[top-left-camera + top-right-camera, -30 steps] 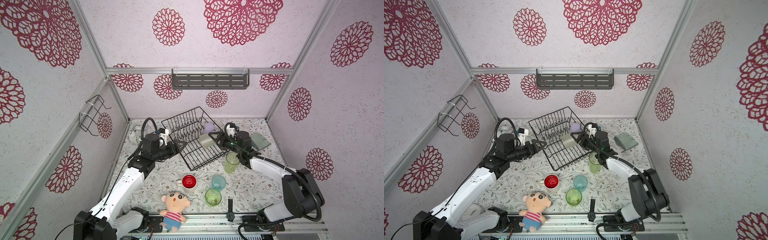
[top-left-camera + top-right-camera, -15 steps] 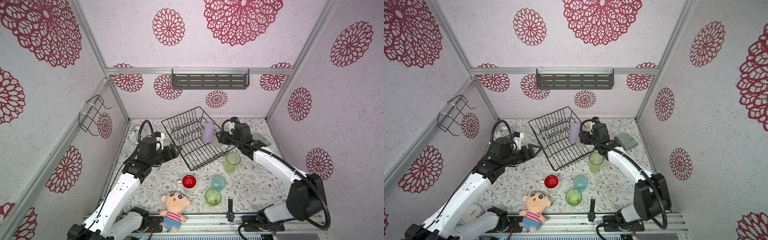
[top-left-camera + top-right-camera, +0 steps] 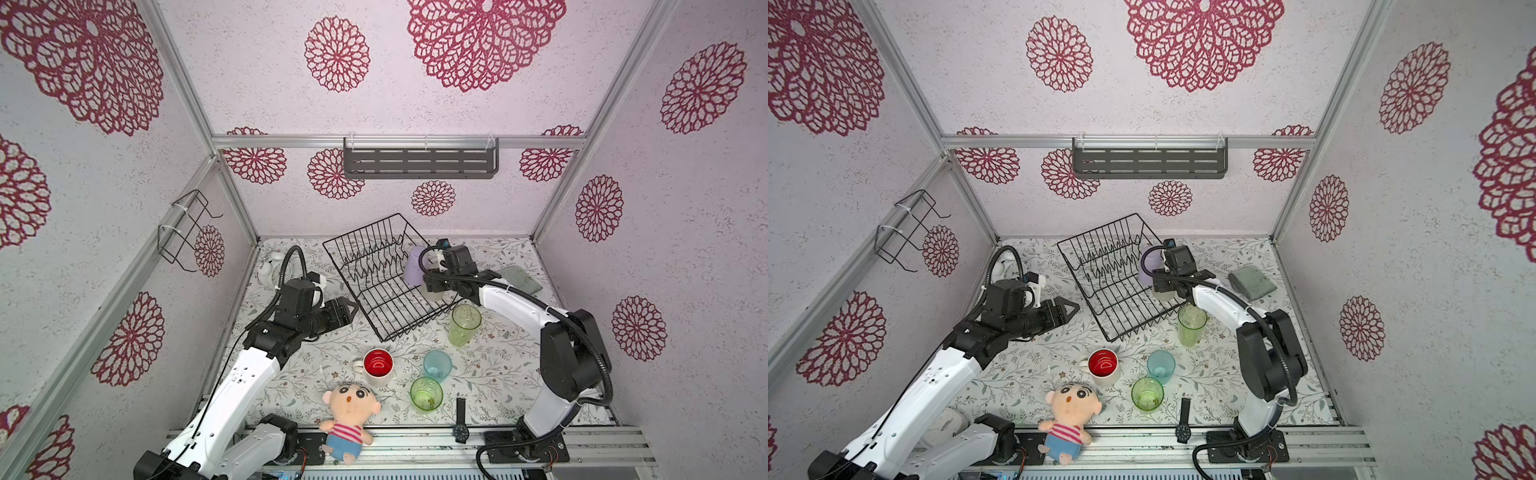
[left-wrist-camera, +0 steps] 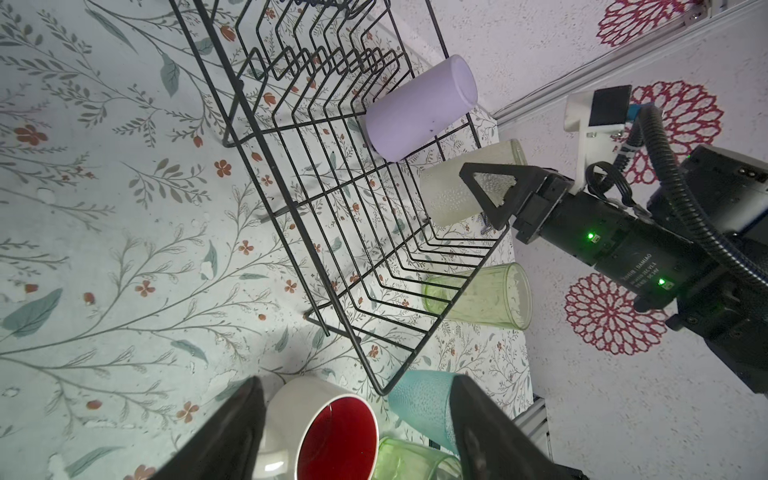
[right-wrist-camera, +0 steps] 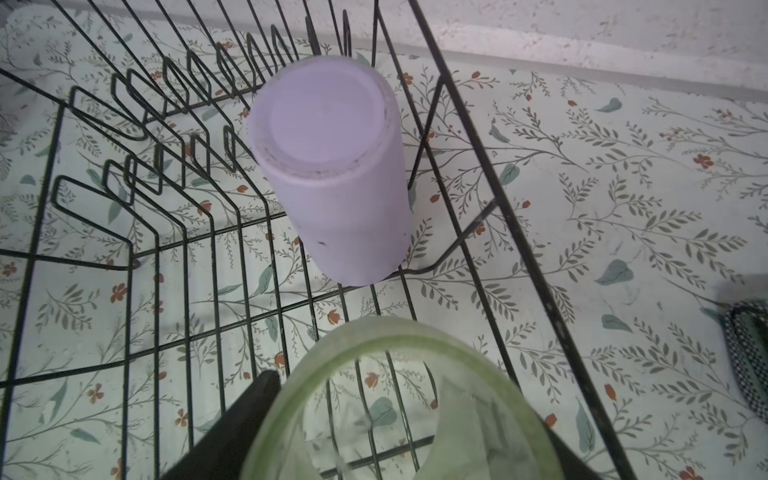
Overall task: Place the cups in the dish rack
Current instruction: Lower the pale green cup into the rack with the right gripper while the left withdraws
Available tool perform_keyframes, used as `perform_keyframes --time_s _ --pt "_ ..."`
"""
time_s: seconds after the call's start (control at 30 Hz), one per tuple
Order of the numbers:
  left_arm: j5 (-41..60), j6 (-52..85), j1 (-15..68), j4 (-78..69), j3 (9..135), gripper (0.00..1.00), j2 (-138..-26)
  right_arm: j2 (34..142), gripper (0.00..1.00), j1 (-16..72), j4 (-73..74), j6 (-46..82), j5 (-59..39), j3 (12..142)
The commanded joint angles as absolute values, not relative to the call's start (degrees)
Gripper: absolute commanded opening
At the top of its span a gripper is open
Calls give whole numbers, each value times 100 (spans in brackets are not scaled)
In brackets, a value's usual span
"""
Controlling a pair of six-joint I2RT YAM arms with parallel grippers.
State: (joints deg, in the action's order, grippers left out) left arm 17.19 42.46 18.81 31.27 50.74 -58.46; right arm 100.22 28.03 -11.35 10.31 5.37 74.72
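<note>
The black wire dish rack (image 3: 361,230) (image 3: 1096,227) stands at the back middle. A lilac tumbler (image 3: 413,268) (image 3: 1148,266) (image 4: 419,108) (image 5: 332,166) stands bottom-up inside it. Beside that, my right gripper (image 3: 432,284) (image 3: 1160,286) (image 5: 399,415) is shut on the frosted beige tumbler (image 3: 434,293) (image 4: 449,195) (image 5: 395,332), low over the rack's right end. My left gripper (image 3: 349,309) (image 3: 1071,309) (image 4: 357,380) hangs open and empty left of the rack. On the table stand a green tumbler (image 3: 463,328), the red-lined white mug (image 3: 378,365), a teal tumbler (image 3: 437,365) and another green tumbler (image 3: 426,394).
A doll (image 3: 351,409) and a wristwatch (image 3: 460,424) lie at the front edge. A grey cloth (image 3: 519,278) lies at the back right, a white object (image 3: 268,266) at the back left. A wire holder (image 3: 183,228) and a grey shelf (image 3: 419,162) hang on the walls.
My right gripper has turned the frosted tumbler from a slant to standing on end beside the lilac one. My left gripper has drawn back slightly from the rack, still open.
</note>
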Motion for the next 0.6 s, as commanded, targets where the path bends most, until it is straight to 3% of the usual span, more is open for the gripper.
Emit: perform_keyframes --time_s 0.0,0.57 --pt "1637 4104 1839 3132 5123 74 -5795 10085 60 2883 -1173 689 810 7775" --pt "1582 4106 1845 3113 5116 73 -5782 10477 69 2883 -1423 483 1134 7901"
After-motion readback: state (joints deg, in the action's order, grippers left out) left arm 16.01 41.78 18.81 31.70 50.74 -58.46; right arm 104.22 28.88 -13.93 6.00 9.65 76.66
